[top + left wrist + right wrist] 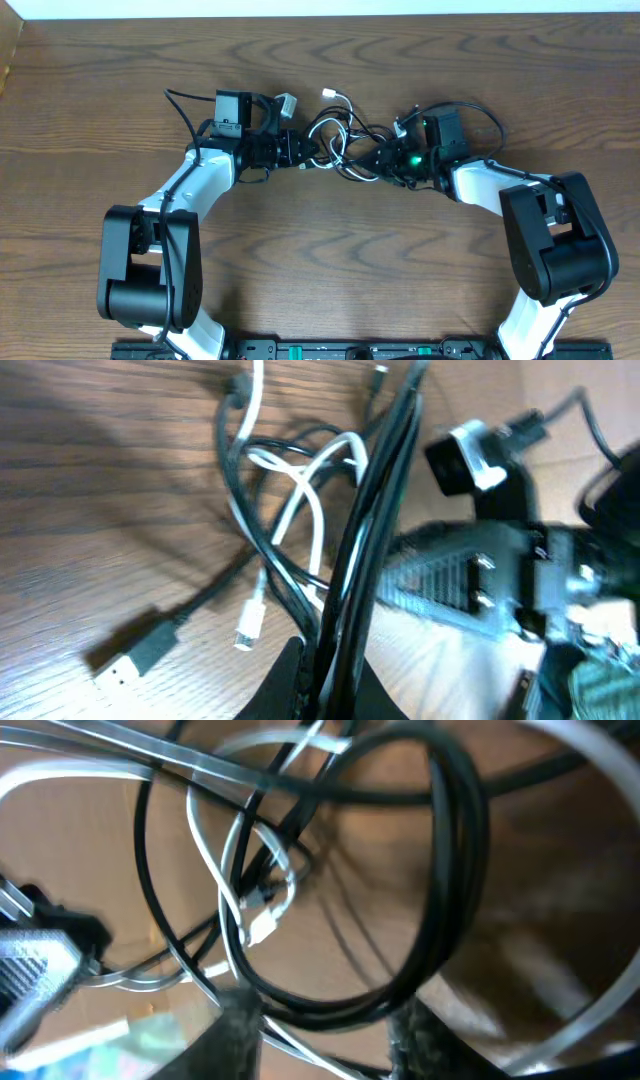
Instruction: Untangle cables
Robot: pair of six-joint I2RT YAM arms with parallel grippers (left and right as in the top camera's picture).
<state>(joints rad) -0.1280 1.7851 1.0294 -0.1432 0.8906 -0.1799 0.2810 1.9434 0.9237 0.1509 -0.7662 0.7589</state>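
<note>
The cables (338, 140), one white and the others black, lie tangled in loops between my two grippers at the table's far middle. My left gripper (300, 152) is at the tangle's left side. In the left wrist view it (335, 675) is shut on a taut bundle of black cables (378, 490). The white cable (300, 510) loops beside it, and a black USB plug (130, 655) lies loose. My right gripper (385, 160) is at the tangle's right side. In the right wrist view it (325, 1030) is open, with a black loop (450, 870) and a white strand (235, 870) running between its fingers.
A small grey block is part of the left gripper. Thick black arm cables arc at the far left (180, 105) and far right (485, 115). The wooden table (320, 260) stretches toward me. The arm bases stand at the near corners.
</note>
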